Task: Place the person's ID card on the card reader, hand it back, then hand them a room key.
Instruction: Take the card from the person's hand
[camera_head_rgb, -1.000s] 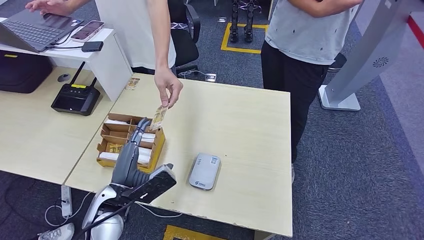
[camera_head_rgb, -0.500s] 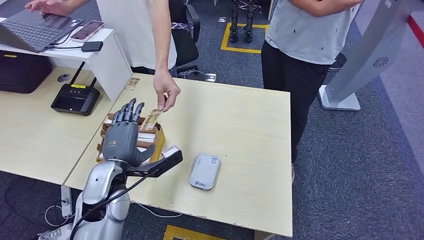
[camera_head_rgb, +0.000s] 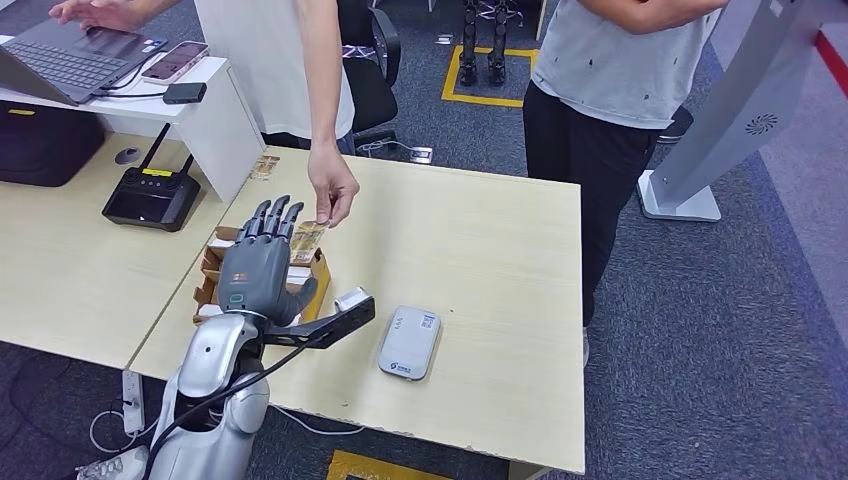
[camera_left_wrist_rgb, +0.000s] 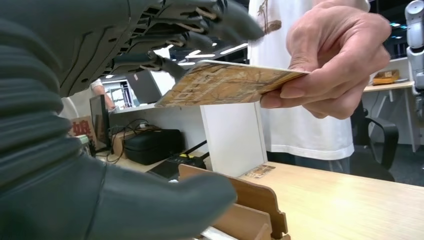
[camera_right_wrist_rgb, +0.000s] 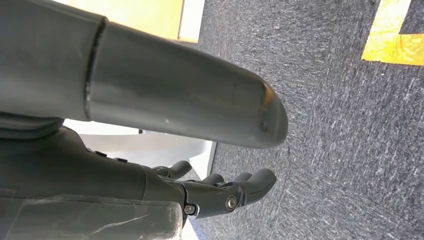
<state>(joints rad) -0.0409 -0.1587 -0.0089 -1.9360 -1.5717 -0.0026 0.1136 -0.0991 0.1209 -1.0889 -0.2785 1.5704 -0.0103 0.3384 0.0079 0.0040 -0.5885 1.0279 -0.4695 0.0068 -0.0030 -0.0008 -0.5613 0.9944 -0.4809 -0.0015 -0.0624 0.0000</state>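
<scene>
A person's hand (camera_head_rgb: 333, 190) holds out a tan patterned ID card (camera_head_rgb: 308, 238) over the table, above the cardboard box. My left hand (camera_head_rgb: 258, 265) is raised beside it, palm down, fingers starting to close. In the left wrist view the card (camera_left_wrist_rgb: 230, 82) lies level between my fingers (camera_left_wrist_rgb: 200, 20) and my thumb (camera_left_wrist_rgb: 150, 205), and neither touches it; the person's hand (camera_left_wrist_rgb: 335, 65) still pinches its far end. The grey card reader (camera_head_rgb: 410, 342) lies flat on the table to the right of my left hand. My right hand (camera_right_wrist_rgb: 225, 192) hangs over the carpet with nothing in it.
A cardboard box (camera_head_rgb: 212, 262) of white key cards sits under my left hand. A black remote controller lies on the left desk, with a laptop (camera_head_rgb: 70, 55) and a phone (camera_head_rgb: 175, 60) on the raised counter. A second person (camera_head_rgb: 620, 80) stands behind the table by a white kiosk (camera_head_rgb: 720, 130).
My left hand has risen from low over the box and is starting to close its fingers beside the card. The person has tilted the card from hanging down to lying flat.
</scene>
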